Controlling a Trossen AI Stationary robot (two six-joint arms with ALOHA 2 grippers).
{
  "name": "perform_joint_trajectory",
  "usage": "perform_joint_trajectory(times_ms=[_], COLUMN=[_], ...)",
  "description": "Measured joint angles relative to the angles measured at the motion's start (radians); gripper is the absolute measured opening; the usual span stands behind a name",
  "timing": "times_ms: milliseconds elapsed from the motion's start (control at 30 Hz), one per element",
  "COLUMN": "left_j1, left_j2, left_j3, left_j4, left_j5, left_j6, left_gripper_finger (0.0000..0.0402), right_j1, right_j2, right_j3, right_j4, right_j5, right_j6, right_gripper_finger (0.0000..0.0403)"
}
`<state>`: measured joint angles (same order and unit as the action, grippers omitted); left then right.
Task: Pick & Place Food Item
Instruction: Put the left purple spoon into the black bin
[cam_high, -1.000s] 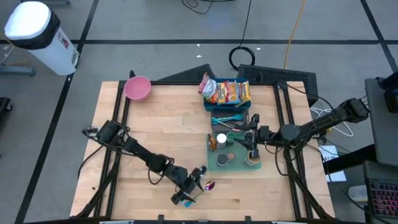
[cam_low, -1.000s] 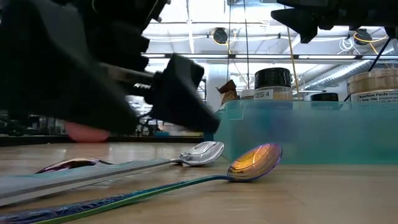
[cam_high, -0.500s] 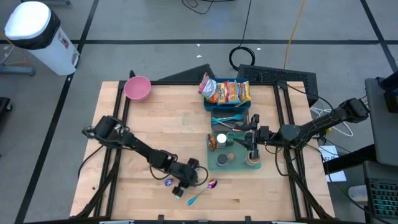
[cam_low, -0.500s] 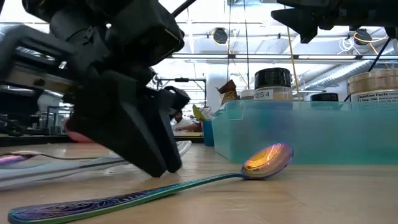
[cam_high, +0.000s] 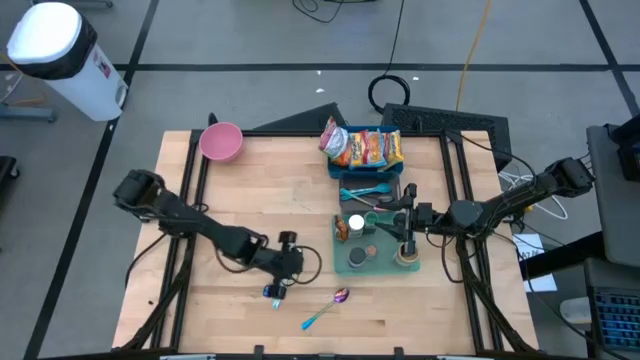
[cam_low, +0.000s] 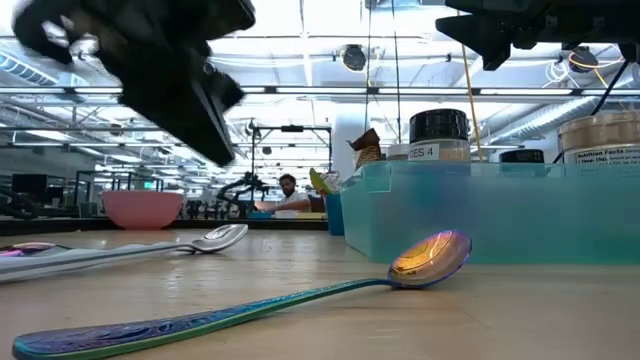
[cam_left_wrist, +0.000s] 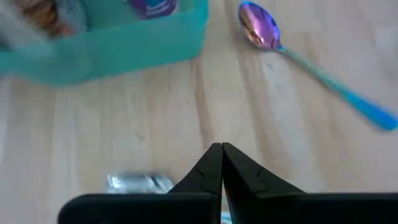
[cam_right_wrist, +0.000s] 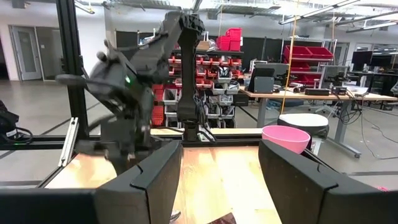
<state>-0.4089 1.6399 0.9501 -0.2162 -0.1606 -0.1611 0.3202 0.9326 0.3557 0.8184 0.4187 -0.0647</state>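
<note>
Bright snack packets (cam_high: 365, 147) lie in a blue bin (cam_high: 335, 168) at the table's far edge. My left gripper (cam_high: 285, 266) hangs shut and empty above the wood, its tips (cam_left_wrist: 221, 155) closed together; in the low view it sits high at the left (cam_low: 175, 75). Below it a silver spoon (cam_low: 215, 238) lies flat on the table, partly seen under the fingers (cam_left_wrist: 140, 182). An iridescent spoon (cam_high: 326, 308) lies flat nearer the front edge (cam_left_wrist: 258, 28). My right gripper (cam_high: 408, 215) stands open over the teal tray (cam_high: 340, 262), nothing between its fingers (cam_right_wrist: 221, 180).
The teal tray holds several jars (cam_high: 406, 255) and a white-lidded one (cam_high: 356, 224). Blue utensils (cam_high: 365, 190) lie between tray and bin. A pink bowl (cam_high: 222, 142) sits at the far left corner. Bare wood (cam_high: 260, 200) stretches across the table's left half.
My left gripper has shut on nothing, risen off the table and drawn back toward the far-left, tipping more steeply downward. The silver spoon has slid toward the table's left, away from the iridescent spoon, which has stayed near the front edge. My right arm has kept still.
</note>
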Motion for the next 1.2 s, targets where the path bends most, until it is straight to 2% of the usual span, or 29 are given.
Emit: perform_joint_trajectory(times_ms=[200, 400, 600, 733, 933, 1133, 1200], left_j1=[-0.068, -0.148, -0.152, -0.141, -0.137, -0.103, -0.082], left_j2=[-0.054, 0.047, 0.125, 0.136, 0.137, 0.089, 0.058], left_j3=[0.001, 0.000, 0.005, 0.006, 0.006, -0.002, -0.002], left_j4=[-0.171, -0.206, -0.205, -0.229, -0.331, -0.306, -0.325], left_j5=[-0.016, -0.022, 0.041, 0.047, 0.050, 0.099, 0.078], left_j6=[-0.514, -0.728, -0.749, -0.741, -0.710, -0.587, -0.551], left_gripper_finger=[0.0034, 0.0101, 0.0179, 0.0200, 0.0180, 0.0146, 0.0137], right_j1=[0.000, 0.000, 0.000, 0.000, 0.000, 0.000, 0.000], right_j2=[0.000, 0.000, 0.000, 0.000, 0.000, 0.000, 0.000], right_j3=[0.000, 0.000, 0.000, 0.000, 0.000, 0.000, 0.000], right_j4=[-0.006, -0.002, 0.002, 0.001, 0.001, 0.000, 0.001], right_j5=[0.000, 0.000, 0.000, 0.000, 0.000, 0.000, 0.000], right_j6=[0.000, 0.001, 0.001, 0.001, 0.001, 0.001, 0.001], right_gripper_finger=[0.0208, 0.0208, 0.0208, 0.0208, 0.0208, 0.0208, 0.0208])
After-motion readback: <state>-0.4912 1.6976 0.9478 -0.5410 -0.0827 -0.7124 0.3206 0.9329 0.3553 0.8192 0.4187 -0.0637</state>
